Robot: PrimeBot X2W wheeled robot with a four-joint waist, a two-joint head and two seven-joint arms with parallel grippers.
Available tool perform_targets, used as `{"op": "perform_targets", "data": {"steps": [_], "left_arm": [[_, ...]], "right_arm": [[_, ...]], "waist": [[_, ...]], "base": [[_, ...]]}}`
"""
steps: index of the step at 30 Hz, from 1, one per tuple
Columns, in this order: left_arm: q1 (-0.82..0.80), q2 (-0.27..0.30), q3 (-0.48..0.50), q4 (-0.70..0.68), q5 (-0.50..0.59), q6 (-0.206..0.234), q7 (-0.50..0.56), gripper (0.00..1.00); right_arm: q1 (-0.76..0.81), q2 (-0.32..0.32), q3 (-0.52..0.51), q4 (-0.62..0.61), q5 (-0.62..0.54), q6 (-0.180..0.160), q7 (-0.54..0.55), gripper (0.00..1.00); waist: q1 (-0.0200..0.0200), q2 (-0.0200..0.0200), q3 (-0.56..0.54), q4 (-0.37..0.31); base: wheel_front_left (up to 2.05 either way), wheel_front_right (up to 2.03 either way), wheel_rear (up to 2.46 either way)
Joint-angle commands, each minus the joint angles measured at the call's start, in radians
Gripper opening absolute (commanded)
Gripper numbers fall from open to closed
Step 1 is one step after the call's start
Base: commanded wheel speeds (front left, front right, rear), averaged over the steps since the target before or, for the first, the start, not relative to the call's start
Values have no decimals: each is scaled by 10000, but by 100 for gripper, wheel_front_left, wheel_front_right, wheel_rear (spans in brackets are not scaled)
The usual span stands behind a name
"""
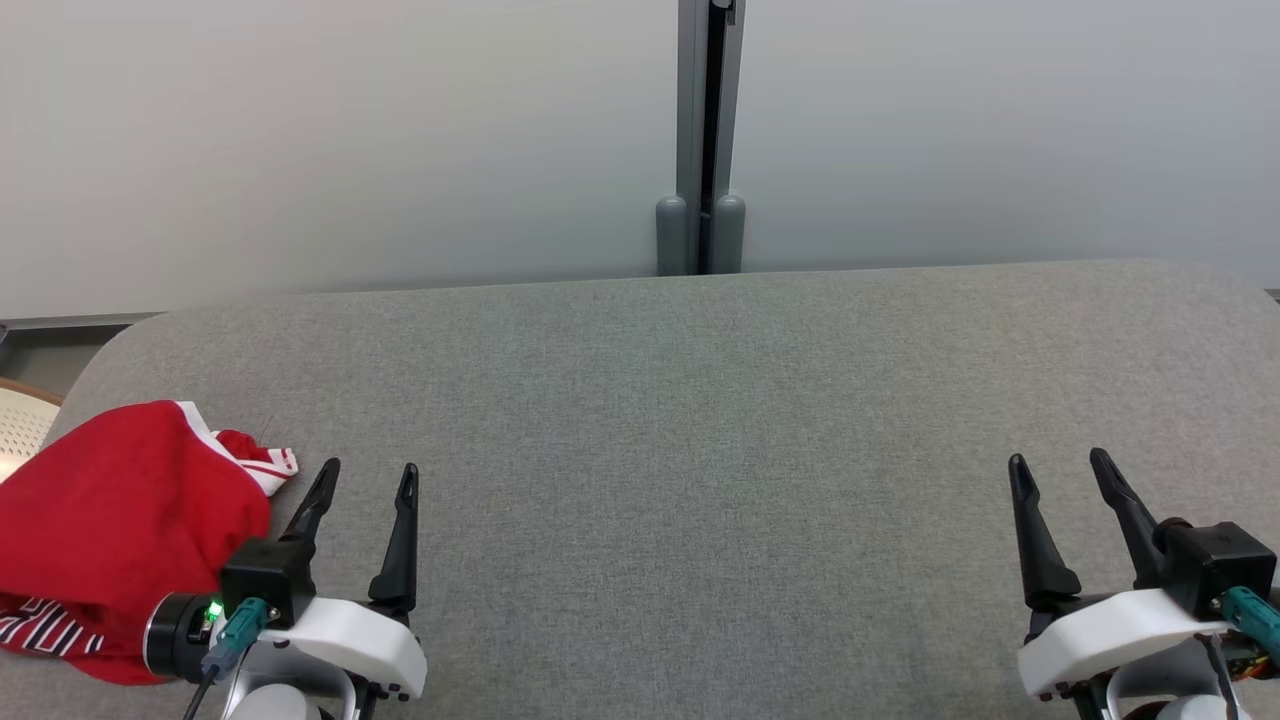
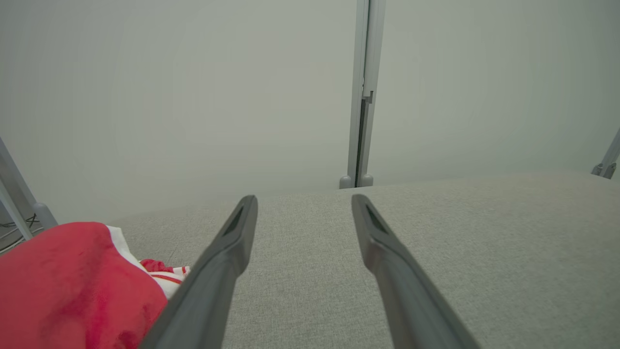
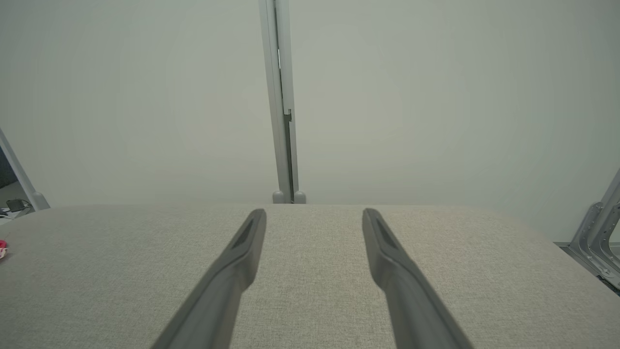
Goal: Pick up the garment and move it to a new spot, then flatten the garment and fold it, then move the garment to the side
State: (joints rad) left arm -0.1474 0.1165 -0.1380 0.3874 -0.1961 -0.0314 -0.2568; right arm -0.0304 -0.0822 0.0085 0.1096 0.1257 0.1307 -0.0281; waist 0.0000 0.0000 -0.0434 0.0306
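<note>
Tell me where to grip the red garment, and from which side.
Pinch the striped trim poking out at the right of the garment, coming from the right with the open left gripper beside it. The rest is a crumpled, rounded heap, probably harder to pinch.

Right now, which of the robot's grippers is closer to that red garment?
Left. The left gripper sits right beside the red garment, open and empty; the right gripper is far across the grey surface.

Tabletop (image 1: 700, 420) of matt grey woven cloth, garment (image 1: 110, 500) of soft red cloth with white trim, matt dark plastic jaws, smooth grey metal post (image 1: 688, 100)
</note>
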Motion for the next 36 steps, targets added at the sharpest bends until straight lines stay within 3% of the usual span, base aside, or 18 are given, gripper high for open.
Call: {"op": "perform_targets", "data": {"steps": [1,22,28,36], "left_arm": [[-142,20,56,42,-135,5,-4,100],[-298,39,-15,205,-431,147,77,100],[-511,91,-2,211,-514,194,87,100],[-658,176,122,171,-628,308,29,100]], "right_arm": [[13,9,-57,1,77,0,-54,100],[-9,-27,-162,-51,136,0,30,100],[19,-39,-158,-240,126,0,93,100],[2,-25,-164,-432,231,0,143,100]], "waist": [[0,0,5,-9],[0,0,65,159],[0,0,147,709],[0,0,255,2015]], "base": [[0,0,0],[0,0,0],[0,0,0],[0,0,0]]}}
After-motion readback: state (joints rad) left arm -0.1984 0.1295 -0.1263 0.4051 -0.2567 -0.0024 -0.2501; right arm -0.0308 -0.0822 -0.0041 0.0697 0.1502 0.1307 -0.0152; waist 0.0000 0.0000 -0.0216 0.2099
